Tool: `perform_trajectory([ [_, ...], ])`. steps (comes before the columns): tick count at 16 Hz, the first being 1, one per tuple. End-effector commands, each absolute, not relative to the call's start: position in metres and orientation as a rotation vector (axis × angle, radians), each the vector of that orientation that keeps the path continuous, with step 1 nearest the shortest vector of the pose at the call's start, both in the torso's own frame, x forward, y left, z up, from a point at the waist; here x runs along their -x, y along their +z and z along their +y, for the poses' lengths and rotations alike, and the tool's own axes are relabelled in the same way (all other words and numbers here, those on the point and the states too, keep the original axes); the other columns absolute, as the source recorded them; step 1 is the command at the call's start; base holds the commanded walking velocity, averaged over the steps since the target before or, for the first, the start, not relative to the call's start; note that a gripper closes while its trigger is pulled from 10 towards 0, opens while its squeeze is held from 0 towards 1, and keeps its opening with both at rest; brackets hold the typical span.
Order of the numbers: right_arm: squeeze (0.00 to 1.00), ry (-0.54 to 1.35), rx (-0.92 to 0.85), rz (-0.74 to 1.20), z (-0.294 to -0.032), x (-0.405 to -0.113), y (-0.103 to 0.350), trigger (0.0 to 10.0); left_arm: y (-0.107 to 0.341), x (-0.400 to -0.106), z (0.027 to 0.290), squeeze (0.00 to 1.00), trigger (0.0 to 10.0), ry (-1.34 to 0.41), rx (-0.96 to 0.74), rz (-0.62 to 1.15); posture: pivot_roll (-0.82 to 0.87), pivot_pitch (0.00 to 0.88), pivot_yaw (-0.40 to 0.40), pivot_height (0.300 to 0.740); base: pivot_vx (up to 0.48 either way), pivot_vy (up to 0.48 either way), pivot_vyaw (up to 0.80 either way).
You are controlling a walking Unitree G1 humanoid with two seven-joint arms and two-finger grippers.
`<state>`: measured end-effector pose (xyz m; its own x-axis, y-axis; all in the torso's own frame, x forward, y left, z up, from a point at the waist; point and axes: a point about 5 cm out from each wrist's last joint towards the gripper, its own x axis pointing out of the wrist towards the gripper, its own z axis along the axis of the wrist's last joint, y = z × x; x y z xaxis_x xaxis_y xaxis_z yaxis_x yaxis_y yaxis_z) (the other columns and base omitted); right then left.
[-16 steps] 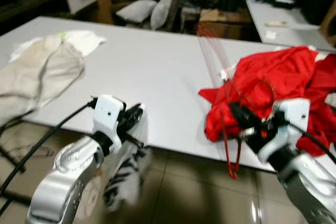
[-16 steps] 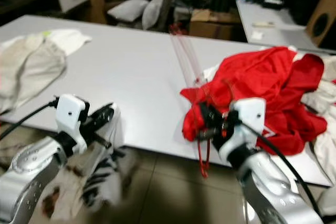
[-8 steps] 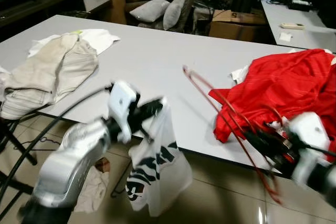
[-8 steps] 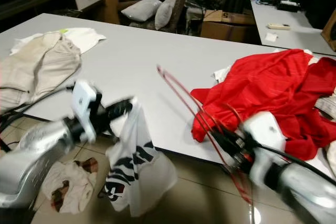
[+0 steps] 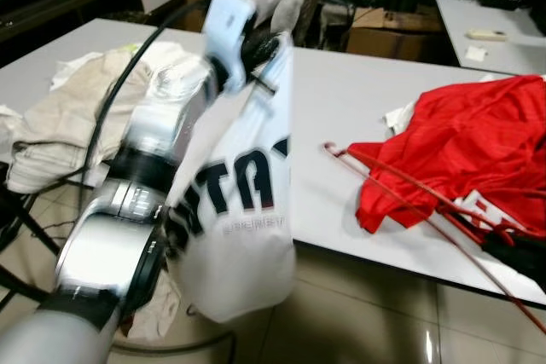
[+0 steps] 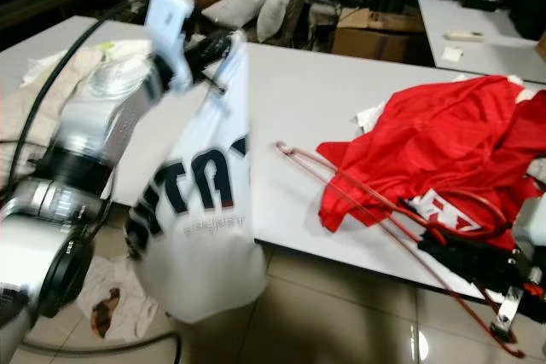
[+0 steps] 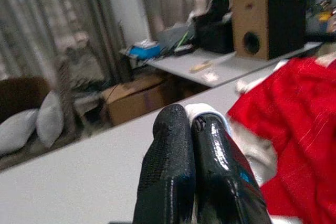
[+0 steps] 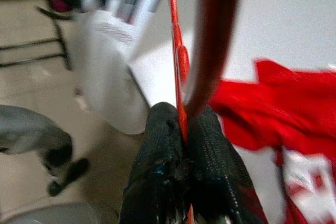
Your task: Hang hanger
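My left gripper (image 5: 270,42) is raised above the grey table (image 5: 341,100), shut on the top edge of a white T-shirt (image 5: 239,210) with black lettering. The shirt hangs down past the table's front edge. In the left wrist view the fingers (image 7: 173,166) are pressed together with white cloth (image 7: 203,112) between them. My right gripper (image 6: 431,246) sits low at the right, shut on a red wire hanger (image 6: 358,193). The hanger's far end reaches over the table beside a red garment (image 6: 435,142). In the right wrist view the red hanger (image 8: 177,51) runs out from the closed fingers (image 8: 157,171).
Beige clothes (image 5: 68,117) lie on the table's left part. A stained cloth (image 6: 111,296) lies on the tiled floor under the shirt. Behind the table stand a chair with pillows (image 6: 239,6), a cardboard box (image 6: 375,36) and a second table (image 6: 478,27).
My left arm has lifted the white shirt from below the table edge to high above the table. My right gripper with the red hanger has moved to the right.
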<state>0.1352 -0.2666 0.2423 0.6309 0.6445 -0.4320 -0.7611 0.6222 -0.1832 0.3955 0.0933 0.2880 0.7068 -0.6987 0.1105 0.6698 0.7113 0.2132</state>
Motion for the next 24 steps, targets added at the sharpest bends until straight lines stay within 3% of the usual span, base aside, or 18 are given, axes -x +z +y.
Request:
perform_trajectory([
  [1,0.0,0.914,0.366,0.319,-0.254,-0.136,0.245,10.0,0.309,-0.396,0.085,0.0,10.0,-0.818,-0.133,-0.26,-0.18,0.0,0.046,0.74,0.0,0.0,0.0],
  [6,0.0,0.892,0.336,0.258,-0.214,-0.186,0.215,10.0,0.357,-0.377,0.044,0.0,10.0,-1.091,-0.04,-0.396,-0.12,0.0,0.009,0.74,0.0,0.0,0.0],
  [8,0.0,0.859,0.322,0.236,-0.2,-0.204,0.206,10.0,0.377,-0.369,0.039,0.0,10.0,-1.158,-0.013,-0.443,-0.12,0.0,0.004,0.74,0.0,0.0,0.0],
  [11,0.0,0.708,0.326,0.219,-0.199,-0.237,0.202,10.0,0.406,-0.356,0.046,0.0,10.0,-1.214,0.058,-0.524,-0.12,0.0,0.004,0.74,0.0,0.0,0.0],
  [13,0.0,0.523,0.397,0.202,-0.215,-0.262,0.208,10.0,0.414,-0.352,0.052,0.0,10.0,-1.223,0.077,-0.554,-0.1,0.0,-0.004,0.74,0.0,0.0,0.0],
  [15,0.0,0.188,0.491,0.058,-0.255,-0.294,0.243,10.0,0.416,-0.351,0.058,0.0,10.0,-1.223,0.097,-0.557,-0.1,0.0,-0.008,0.74,0.0,0.0,0.0],
  [19,0.0,-0.165,0.594,-0.303,-0.312,-0.298,0.33,10.0,0.407,-0.354,0.07,0.0,10.0,-1.16,0.145,-0.544,-0.1,0.0,-0.008,0.74,0.0,0.0,0.0],
  [21,0.0,-0.15,0.675,-0.357,-0.316,-0.295,0.341,10.0,0.393,-0.356,0.071,0.0,10.0,-1.131,0.151,-0.523,-0.11,0.0,-0.007,0.74,0.0,0.0,0.0],
  [24,0.0,0.142,0.673,-0.23,-0.299,-0.295,0.288,10.0,0.334,-0.357,0.06,0.0,10.0,-1.072,0.112,-0.388,-0.13,0.0,-0.011,0.74,0.0,0.0,0.0],
])
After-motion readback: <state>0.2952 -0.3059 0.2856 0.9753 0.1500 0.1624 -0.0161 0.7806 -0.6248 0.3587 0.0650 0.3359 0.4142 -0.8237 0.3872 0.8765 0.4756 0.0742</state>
